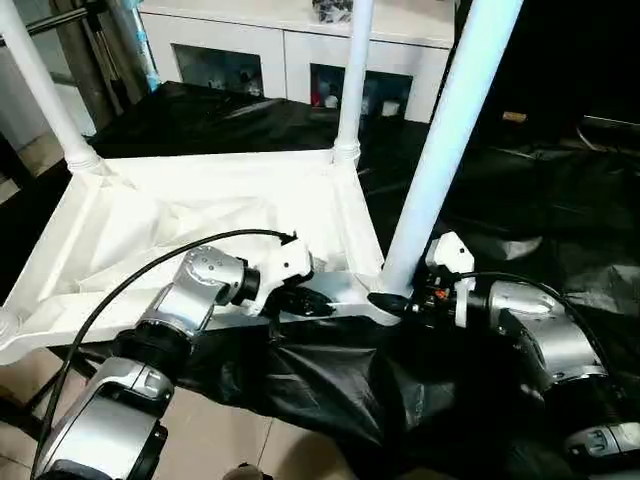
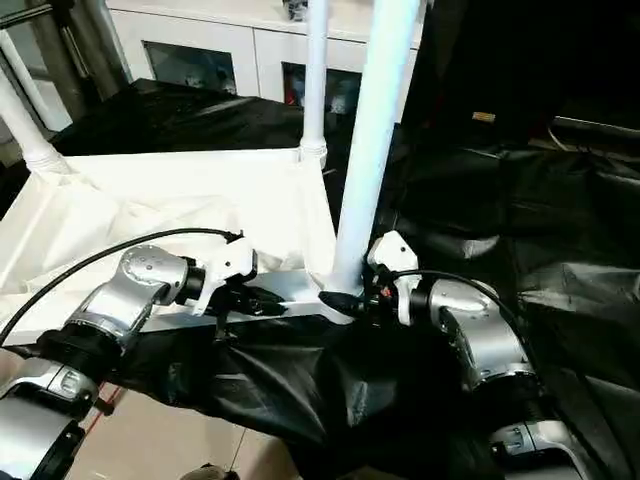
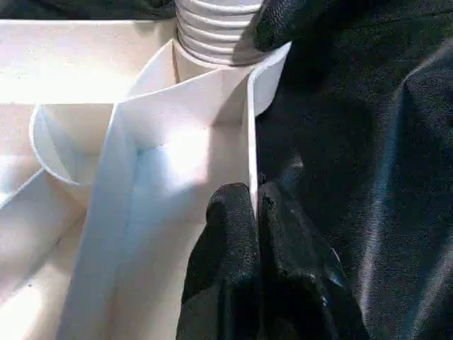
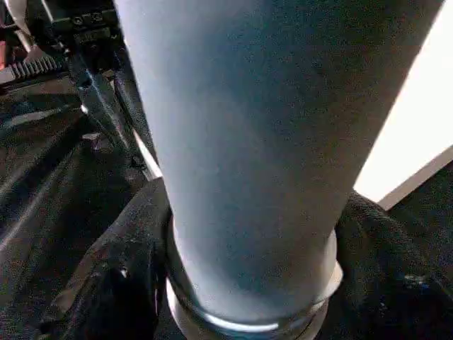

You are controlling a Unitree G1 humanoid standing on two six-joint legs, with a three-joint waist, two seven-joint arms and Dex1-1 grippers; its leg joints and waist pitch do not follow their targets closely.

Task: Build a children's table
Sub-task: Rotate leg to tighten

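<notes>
Okay, I've got the white plastic rectangular tabletop (image 1: 190, 215) upside down, ribbed underside up, on black sheeting (image 1: 330, 385). Three white tapered tube legs show, all cut off by the frame top: far-left leg (image 1: 40, 85), far leg (image 1: 352, 75), and the near leg (image 1: 450, 130) standing in the near corner socket (image 3: 265, 78).

My left gripper (image 3: 253, 205) is squeezed tight onto the tabletop's thin near edge wall, one black finger each side.

My right gripper (image 1: 392, 303) sits at the near leg's base, fingers (image 4: 113, 283) flanking the tube and apparently against it; I can't tell whether they actually clamp it. The leg's threaded end (image 3: 216, 32) is partly above the socket.

Behind is a white cabinet with glass doors (image 1: 290, 55), contents too blurred to make out. No readable writing anywhere.
</notes>
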